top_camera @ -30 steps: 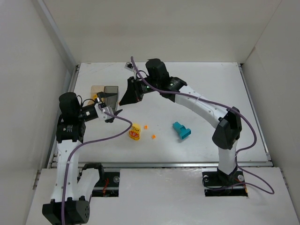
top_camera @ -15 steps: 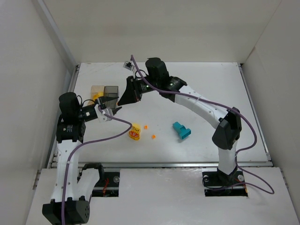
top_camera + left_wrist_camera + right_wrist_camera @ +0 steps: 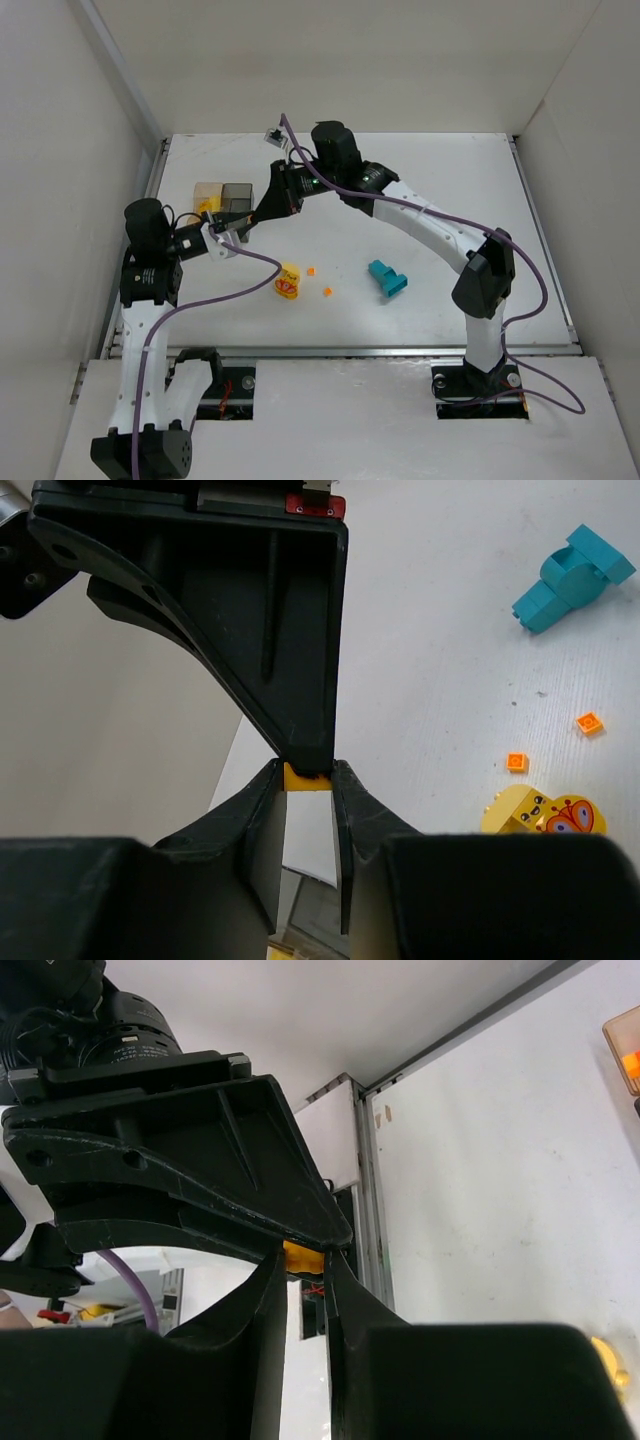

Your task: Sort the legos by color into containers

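At the far left of the desk (image 3: 450,180) the amber-tinted translucent plastic box (image 3: 208,190) adjoins the smoky grey translucent plastic box (image 3: 238,193) on its right. Just before the grey one, the left end effector (image 3: 238,232) and right end effector (image 3: 250,222) meet (tip to tip), a tiny orange lego brick (image 3: 305,778) between both. Nearer the bases, left to right: the yellow lego with red marks (image 3: 288,282), a small orange bit (image 3: 311,271), a second orange bit (image 3: 327,292), and the teal-blue lego block (image 3: 387,278).

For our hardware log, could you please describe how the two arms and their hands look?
Both the left arm and right arm have white links, black joints and a purple cable. The left hand and right hand are black with tapered fingers.
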Motion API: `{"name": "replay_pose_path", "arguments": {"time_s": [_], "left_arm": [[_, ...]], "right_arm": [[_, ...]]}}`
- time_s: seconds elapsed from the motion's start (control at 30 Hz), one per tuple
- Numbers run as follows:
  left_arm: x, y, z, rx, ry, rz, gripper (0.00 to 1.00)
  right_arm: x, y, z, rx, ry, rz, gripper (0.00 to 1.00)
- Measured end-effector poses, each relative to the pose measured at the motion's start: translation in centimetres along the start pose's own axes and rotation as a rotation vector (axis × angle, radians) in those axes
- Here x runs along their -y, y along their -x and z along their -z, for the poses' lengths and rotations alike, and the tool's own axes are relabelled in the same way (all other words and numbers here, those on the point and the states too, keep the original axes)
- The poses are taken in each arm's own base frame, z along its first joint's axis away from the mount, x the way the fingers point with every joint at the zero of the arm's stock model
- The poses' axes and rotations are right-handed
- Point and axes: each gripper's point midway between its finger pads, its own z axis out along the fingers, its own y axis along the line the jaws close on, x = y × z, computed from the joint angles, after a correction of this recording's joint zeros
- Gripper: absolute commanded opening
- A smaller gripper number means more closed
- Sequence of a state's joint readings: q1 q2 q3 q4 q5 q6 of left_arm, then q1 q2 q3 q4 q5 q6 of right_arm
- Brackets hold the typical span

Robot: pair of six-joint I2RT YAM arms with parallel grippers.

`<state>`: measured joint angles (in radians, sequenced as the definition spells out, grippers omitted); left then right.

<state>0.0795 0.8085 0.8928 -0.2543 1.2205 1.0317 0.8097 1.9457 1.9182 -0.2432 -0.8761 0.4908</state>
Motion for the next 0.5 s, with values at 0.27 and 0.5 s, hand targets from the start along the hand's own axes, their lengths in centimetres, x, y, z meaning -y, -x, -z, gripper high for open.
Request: {"name": "replay_pose_path", "arguments": {"time_s": [0.27,0.5], "left_arm": [[0.1,0.1,0.0,0.001,0.003,0.017,0.00],[0.6,-1.4,0.2,-0.049,0.040,0.122,0.00]], "right_arm": [[-0.4,-0.1,-0.1,-0.005,0.017,0.011,0.95],[1.5,0.2,0.6,0.020,-0.035,-0.004,1.00]]}}
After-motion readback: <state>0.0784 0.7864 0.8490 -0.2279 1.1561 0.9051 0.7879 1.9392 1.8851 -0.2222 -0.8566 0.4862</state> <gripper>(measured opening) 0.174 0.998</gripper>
